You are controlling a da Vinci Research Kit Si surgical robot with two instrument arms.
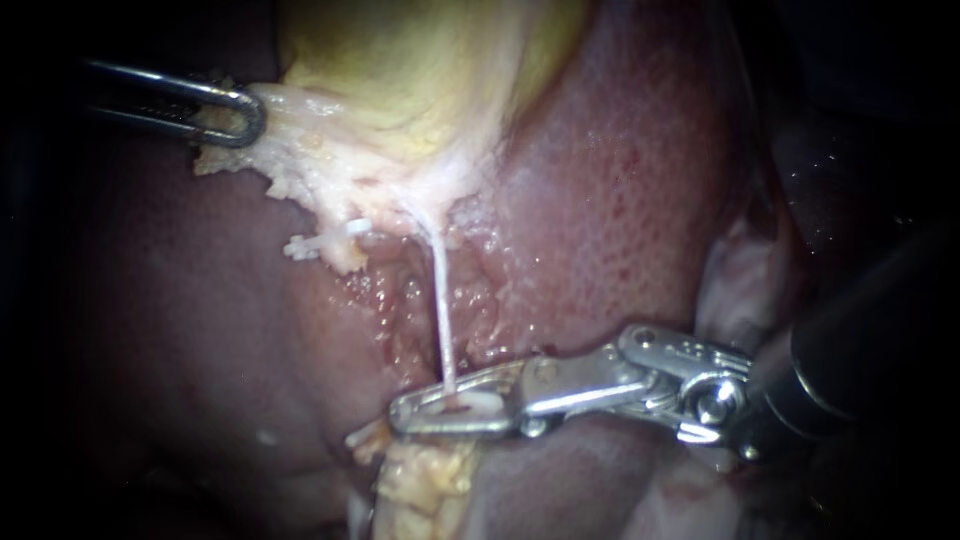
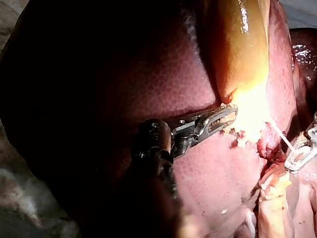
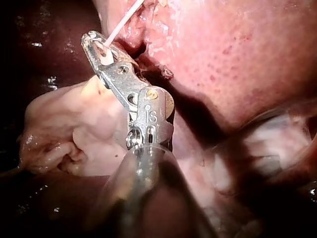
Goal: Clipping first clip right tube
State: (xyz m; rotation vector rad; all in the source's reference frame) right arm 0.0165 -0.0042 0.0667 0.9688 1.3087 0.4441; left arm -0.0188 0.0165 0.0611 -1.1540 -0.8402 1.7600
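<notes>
gripping clip | right instrument hand closed on it | right tube inside hand

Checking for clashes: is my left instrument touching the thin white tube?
No, the left instrument grips pale tissue beside the gallbladder, well apart from the tube.

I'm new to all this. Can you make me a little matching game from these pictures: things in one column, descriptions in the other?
Things:
1. left instrument
2. right instrument
3. gallbladder
4. liver

Descriptions:
A. yellowish
B. red and speckled
C. tip at the lower end of the thin white tube
D. jaws shut on pale tissue

Pairs: 1-D, 2-C, 3-A, 4-B.
</notes>
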